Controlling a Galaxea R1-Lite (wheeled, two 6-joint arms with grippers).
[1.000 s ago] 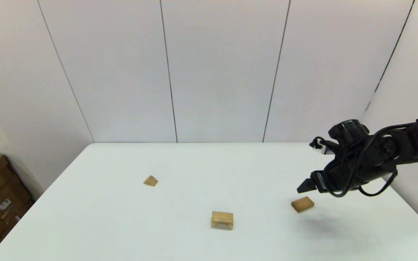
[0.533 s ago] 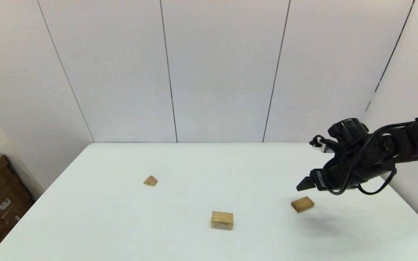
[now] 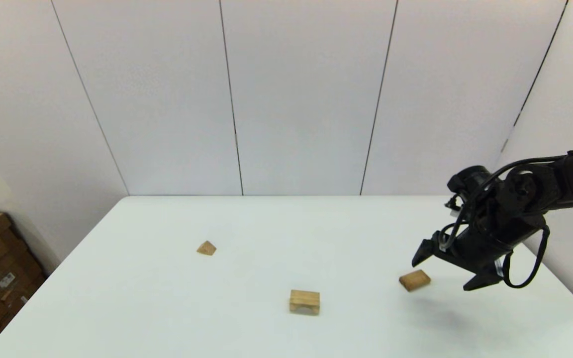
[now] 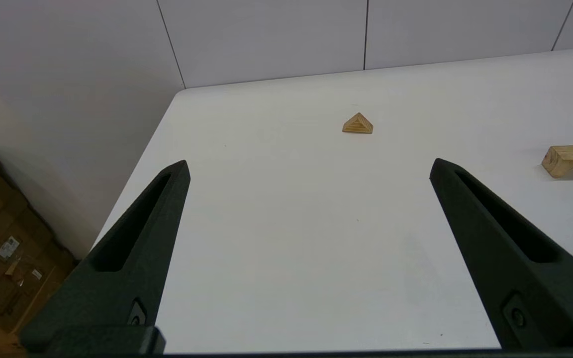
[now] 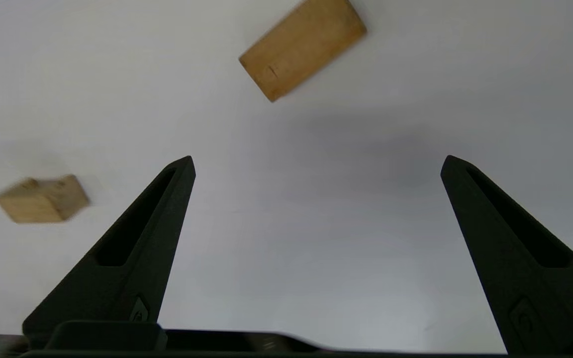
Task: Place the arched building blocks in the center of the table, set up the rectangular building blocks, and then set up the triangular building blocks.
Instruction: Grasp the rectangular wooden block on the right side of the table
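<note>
Right gripper (image 3: 448,271) spread wide, holding nothing; rectangular block (image 3: 414,280) just left of it, long axis skewed across the fingers; far nearer than left gripper (image 4: 309,164), likewise spread.

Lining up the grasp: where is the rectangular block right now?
In the head view, the rectangular block lies flat on the table's right side, right of the arched block, beside the open right gripper.

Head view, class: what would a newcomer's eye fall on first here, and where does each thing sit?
First, the black right pincer, fingers spread open, hanging above the white table at its right side, beside the rectangular block. Next, two more wooden blocks: the arched block near the front middle and the small triangular block farther back on the left.
</note>
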